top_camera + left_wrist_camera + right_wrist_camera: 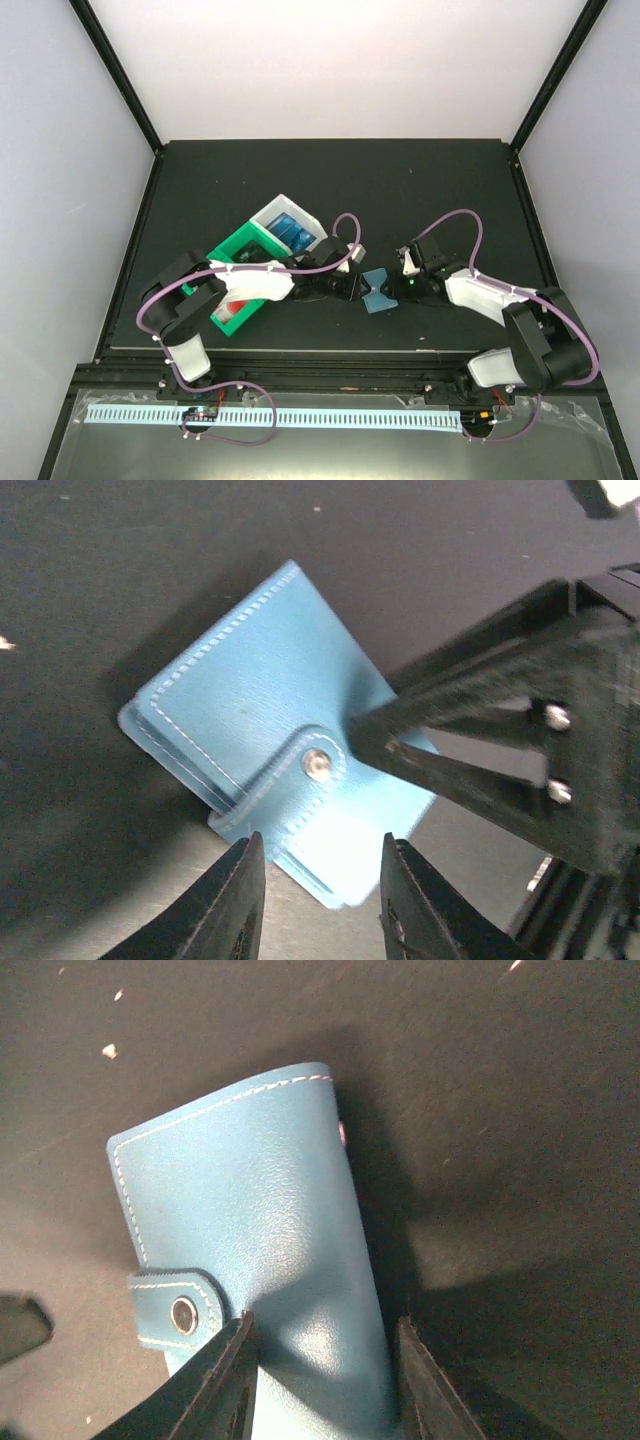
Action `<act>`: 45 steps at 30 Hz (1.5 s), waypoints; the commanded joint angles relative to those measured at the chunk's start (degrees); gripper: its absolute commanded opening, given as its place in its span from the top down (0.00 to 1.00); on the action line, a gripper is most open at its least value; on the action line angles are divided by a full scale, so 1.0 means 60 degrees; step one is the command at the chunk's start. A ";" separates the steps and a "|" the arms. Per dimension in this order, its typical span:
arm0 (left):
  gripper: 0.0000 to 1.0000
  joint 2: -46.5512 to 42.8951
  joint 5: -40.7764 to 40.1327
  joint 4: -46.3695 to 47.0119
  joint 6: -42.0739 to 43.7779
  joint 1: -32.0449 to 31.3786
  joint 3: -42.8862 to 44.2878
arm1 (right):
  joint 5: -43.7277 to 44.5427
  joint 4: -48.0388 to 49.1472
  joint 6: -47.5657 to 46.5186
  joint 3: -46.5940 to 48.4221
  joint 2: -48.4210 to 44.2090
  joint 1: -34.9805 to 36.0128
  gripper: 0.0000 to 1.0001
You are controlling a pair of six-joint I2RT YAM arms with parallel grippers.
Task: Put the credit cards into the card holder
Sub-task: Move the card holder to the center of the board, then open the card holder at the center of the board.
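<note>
Top view: the card holder [378, 295], a closed teal wallet, lies on the black table [420, 190] directly between the left gripper [354, 287] and the right gripper [400, 290], which face each other from either side of it.

Left wrist view: the left gripper [322, 845] is partly open. One corner of the card holder [240, 710] reaches into the gap between its fingers [235, 900], with bare table visible on both sides of that corner, so nothing is held. The snap tab [317, 765] lies just beyond the fingertips. The right gripper [360, 738] meets the wallet's edge beside the snap.

Right wrist view: the right gripper [325, 1325] is about half closed. The near end of the card holder [250, 1190] fills the space between its fingers [225, 1380], but only the wallet's right edge meets a finger; the left-hand finger is over the wallet's face. The snap tab [183, 1313] sits just outside the left-hand finger.

Credit cards: blue cards [292, 232] stand in a white bin [268, 213] and a red-and-white card [228, 310] lies in a green bin [240, 255], both well behind the left fingers, apart from the wallet.
</note>
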 commanded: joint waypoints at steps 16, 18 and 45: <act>0.84 0.1030 -0.1493 -0.1281 0.0128 -0.0055 0.0420 | -0.1972 0.2243 0.1041 -0.1335 -0.0208 -0.0020 0.52; 0.84 0.1084 -0.1659 -0.1427 0.0165 -0.0055 0.0351 | -0.2170 0.2506 0.1137 -0.1397 -0.0114 -0.0020 0.51; 0.90 0.1326 -0.2026 -0.1493 0.0387 0.0252 -0.0144 | -0.2617 0.3802 0.1857 -0.2162 -0.1062 -0.0020 0.70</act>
